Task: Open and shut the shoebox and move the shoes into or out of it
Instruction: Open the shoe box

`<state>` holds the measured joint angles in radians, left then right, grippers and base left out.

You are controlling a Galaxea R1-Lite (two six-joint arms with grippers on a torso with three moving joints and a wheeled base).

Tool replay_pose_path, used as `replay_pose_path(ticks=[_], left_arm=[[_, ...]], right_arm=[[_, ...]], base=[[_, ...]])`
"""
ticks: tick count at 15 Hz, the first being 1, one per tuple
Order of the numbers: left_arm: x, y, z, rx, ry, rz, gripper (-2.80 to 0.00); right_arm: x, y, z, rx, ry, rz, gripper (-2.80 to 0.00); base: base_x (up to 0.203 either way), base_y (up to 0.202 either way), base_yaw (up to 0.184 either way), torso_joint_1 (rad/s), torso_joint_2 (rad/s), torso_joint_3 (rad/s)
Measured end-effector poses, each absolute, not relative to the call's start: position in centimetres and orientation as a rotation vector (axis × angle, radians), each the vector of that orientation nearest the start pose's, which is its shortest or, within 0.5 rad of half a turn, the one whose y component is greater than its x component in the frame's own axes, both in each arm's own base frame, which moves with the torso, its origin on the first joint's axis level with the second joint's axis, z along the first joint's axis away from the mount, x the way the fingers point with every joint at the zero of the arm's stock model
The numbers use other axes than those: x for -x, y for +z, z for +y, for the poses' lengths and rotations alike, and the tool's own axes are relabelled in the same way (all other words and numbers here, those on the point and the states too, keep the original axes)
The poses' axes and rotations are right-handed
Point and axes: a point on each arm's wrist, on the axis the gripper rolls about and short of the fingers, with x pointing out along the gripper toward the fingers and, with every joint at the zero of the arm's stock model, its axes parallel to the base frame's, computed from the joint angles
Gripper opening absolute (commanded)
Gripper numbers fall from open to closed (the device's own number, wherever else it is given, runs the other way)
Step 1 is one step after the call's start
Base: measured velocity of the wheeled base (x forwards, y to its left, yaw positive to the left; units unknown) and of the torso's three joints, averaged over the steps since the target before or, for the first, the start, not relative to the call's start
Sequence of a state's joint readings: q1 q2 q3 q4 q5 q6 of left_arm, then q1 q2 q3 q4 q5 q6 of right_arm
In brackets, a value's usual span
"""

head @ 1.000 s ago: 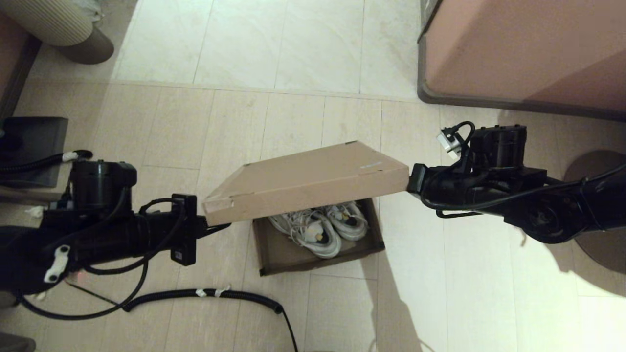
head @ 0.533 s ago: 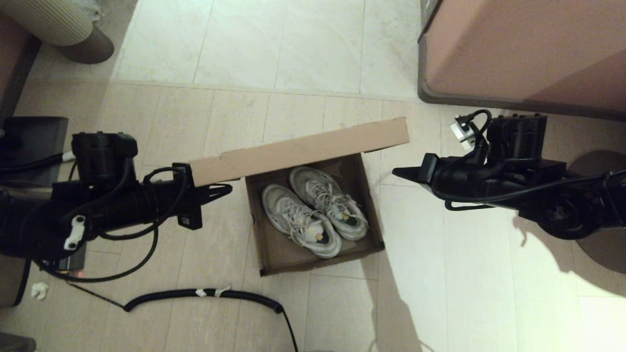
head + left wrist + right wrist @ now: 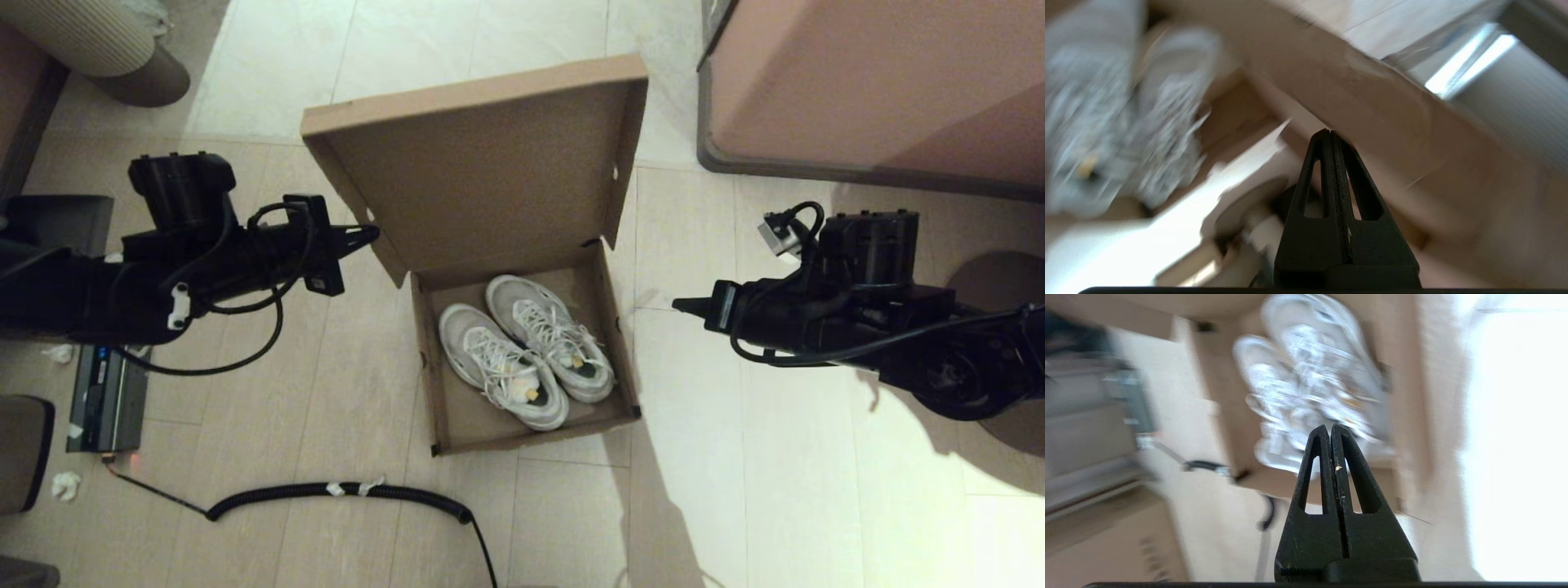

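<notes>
- Shoebox (image 3: 522, 425): brown cardboard, sits on the tiled floor between the two arms. Its hinged lid (image 3: 482, 155) stands swung back on the far side with the inside face showing, so the opening step counts as done.
- Shoes (image 3: 526, 351): white-and-grey pair, lying side by side inside the box, touching each other, laces up. Neither is lifted; if the shoes are to come out, that step is not yet begun, and closing the lid is also left.
- Left gripper (image 3: 369, 234): fingers pressed together, holding nothing, tip just beside the left edge of the raised lid; whether it touches the cardboard cannot be told. In the left wrist view the closed gripper (image 3: 1330, 134) points at the lid's edge.
- Right gripper (image 3: 679, 305): fingers pressed together, holding nothing, hanging near the box's right wall but apart from it. In the right wrist view the gripper (image 3: 1329, 428) points toward the pair (image 3: 1310, 400).
- Surroundings: black ribbed cable (image 3: 343, 492) on the floor just in front of the box; a large pinkish-brown block (image 3: 873, 82) stands beyond the right arm.
</notes>
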<state>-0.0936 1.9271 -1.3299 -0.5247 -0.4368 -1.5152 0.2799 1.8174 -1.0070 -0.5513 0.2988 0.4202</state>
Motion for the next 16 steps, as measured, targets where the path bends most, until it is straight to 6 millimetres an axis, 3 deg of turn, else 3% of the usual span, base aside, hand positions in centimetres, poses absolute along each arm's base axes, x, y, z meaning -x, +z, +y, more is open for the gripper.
replay_pose_path(ticks=[4,8,10,12,14,16], left_arm=[[-41.9,24.1,-3.5,1.475,-0.386,0.384,-2.80],[-40.1,19.0,-2.5,1.391,-0.241,0.491,-2.80],[-38.5,15.8,-1.8,1.199,-0.154,0.523,-2.80],[-38.0,12.6,-1.2,0.882,-0.061,0.506,-2.80],[-38.9,9.4,-0.7,0.557,0.029,0.466,-2.80],[-40.5,7.8,-1.8,0.357,0.036,0.426,-2.80]], right_arm=[[-33.3,17.4,10.0,-0.385,0.429,0.413,-2.80],[-35.4,15.4,9.6,-0.297,0.314,0.419,-2.80],[-36.4,14.1,9.6,-0.242,0.270,0.431,-2.80],[-37.0,12.9,9.7,-0.230,0.251,0.457,-2.80],[-37.3,11.9,9.6,-0.213,0.189,0.473,-2.80],[-37.7,10.7,9.6,-0.188,0.108,0.489,-2.80]], base=[[0.000,0.000,0.000,0.000,0.00,0.000],[0.000,0.000,0.000,0.000,0.00,0.000],[0.000,0.000,0.000,0.000,0.00,0.000],[0.000,0.000,0.000,0.000,0.00,0.000],[0.000,0.000,0.000,0.000,0.00,0.000],[0.000,0.000,0.000,0.000,0.00,0.000]])
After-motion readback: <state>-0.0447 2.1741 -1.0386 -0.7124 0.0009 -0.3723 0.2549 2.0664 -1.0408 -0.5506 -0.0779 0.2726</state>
